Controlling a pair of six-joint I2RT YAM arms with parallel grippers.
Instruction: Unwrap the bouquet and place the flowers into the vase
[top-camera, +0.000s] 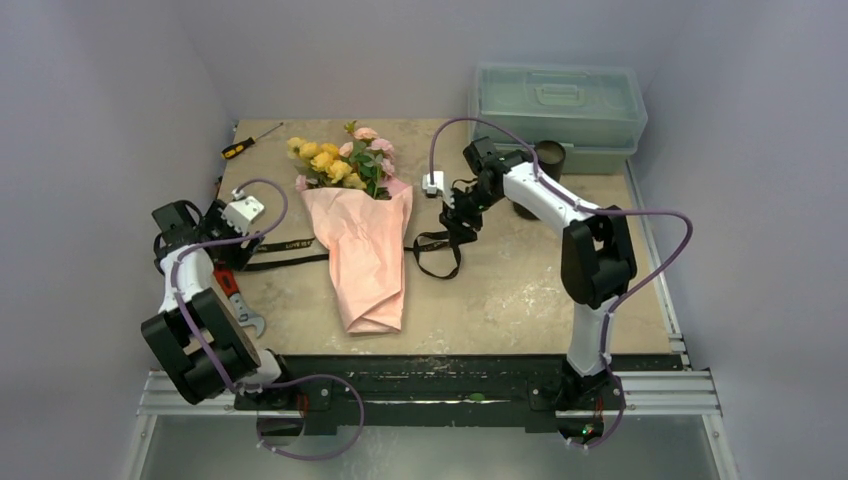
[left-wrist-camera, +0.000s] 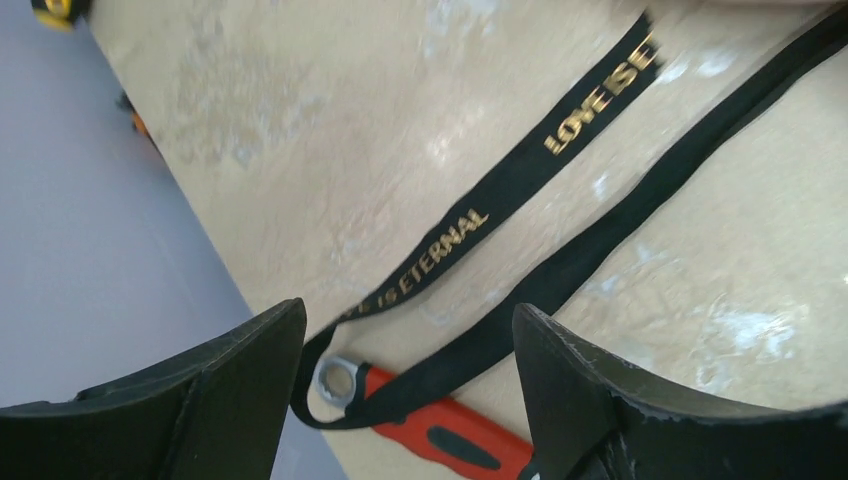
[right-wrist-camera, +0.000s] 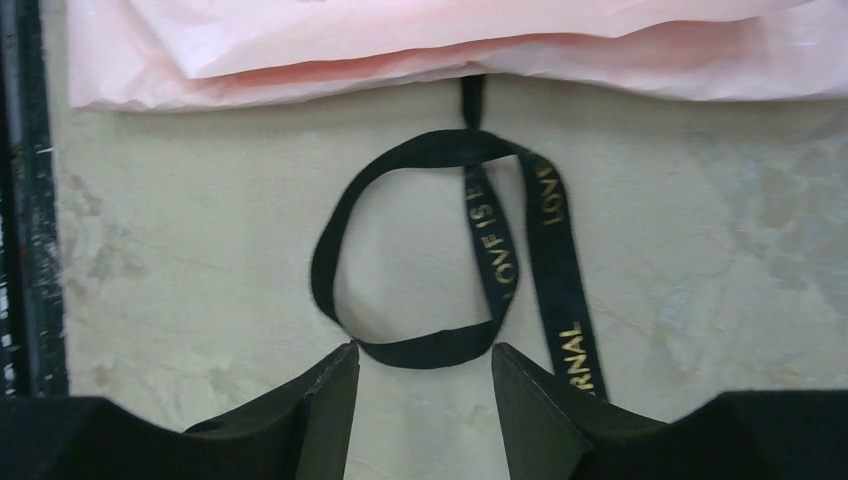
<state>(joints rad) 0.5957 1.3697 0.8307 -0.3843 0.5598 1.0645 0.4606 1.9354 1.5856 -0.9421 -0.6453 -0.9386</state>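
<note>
Nearest me on the left, a red-handled wrench (left-wrist-camera: 440, 430) lies on the tabletop (top-camera: 500, 290) beside my left arm. Just past it my left pincer (left-wrist-camera: 410, 330) hangs low over the left edge with its jaws standing wide and nothing held. Two strands of the black ribbon (left-wrist-camera: 520, 190) run across the surface under the gap, one with gold lettering, and one strand crosses the wrench's ring end.

In the middle lies the bouquet (top-camera: 360, 240) on its side. The closed end of its pale pink paper points toward me and the ribbon trails out of it to both sides.

To its right my right pincer (right-wrist-camera: 425, 360) points down at the tabletop, close beside the paper's edge. Its jaws are partly apart and grip nothing. A loop of the ribbon lies flat in front of them, its near curve just at the fingertips (right-wrist-camera: 330, 385), and two lettered tails run alongside.

Farther off, the flowers (top-camera: 340, 160), yellow and peach-pink with green leaves, spill from the open end of the wrap. The vase (top-camera: 550, 155) stands upright behind my right forearm, well apart from the bouquet. A screwdriver (top-camera: 250, 140) lies at the far left corner, and a translucent lidded box (top-camera: 560, 100) sits at the far right, just behind the vase.
</note>
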